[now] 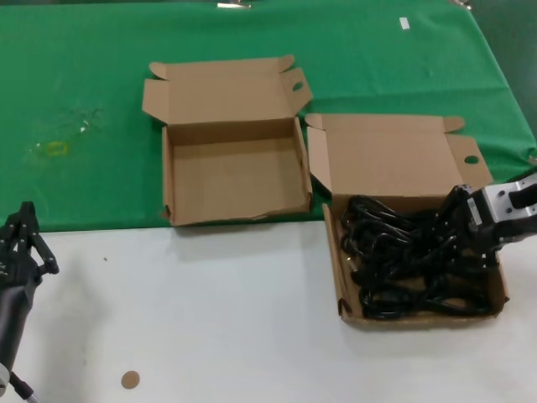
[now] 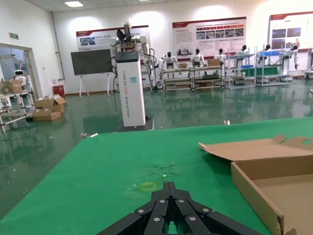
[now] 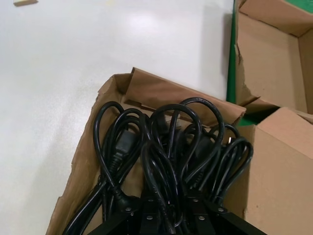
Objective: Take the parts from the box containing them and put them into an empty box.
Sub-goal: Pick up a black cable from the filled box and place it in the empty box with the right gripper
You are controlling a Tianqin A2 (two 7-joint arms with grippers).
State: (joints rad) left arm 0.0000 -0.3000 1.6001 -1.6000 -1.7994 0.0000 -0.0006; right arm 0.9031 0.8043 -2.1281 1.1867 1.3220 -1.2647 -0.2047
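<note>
The shallow brown cardboard box with the broad folded-back lid (image 1: 394, 168) sits right of centre, full of black coiled cables (image 1: 411, 260). The right gripper (image 1: 461, 228) is down in them, closed on a cable. Left of it, the second brown box (image 1: 235, 168) lies empty on the green cloth (image 1: 377, 59). The left gripper (image 1: 21, 227) hangs closed over the white bench (image 1: 210, 319).

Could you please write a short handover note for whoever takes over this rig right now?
Right gripper: down in the full box at its right end, among the black cables; whether its jaws have closed on one cannot be told.
Left gripper: parked at the table's near left edge, jaws shut, holding nothing.
Full box sits on the right, straddling the green cloth and the white tabletop. The empty box lies to its left on the cloth.
Done: nothing moved; the empty box holds no cables.
Left: lift the cables out and put them all into the empty box.
</note>
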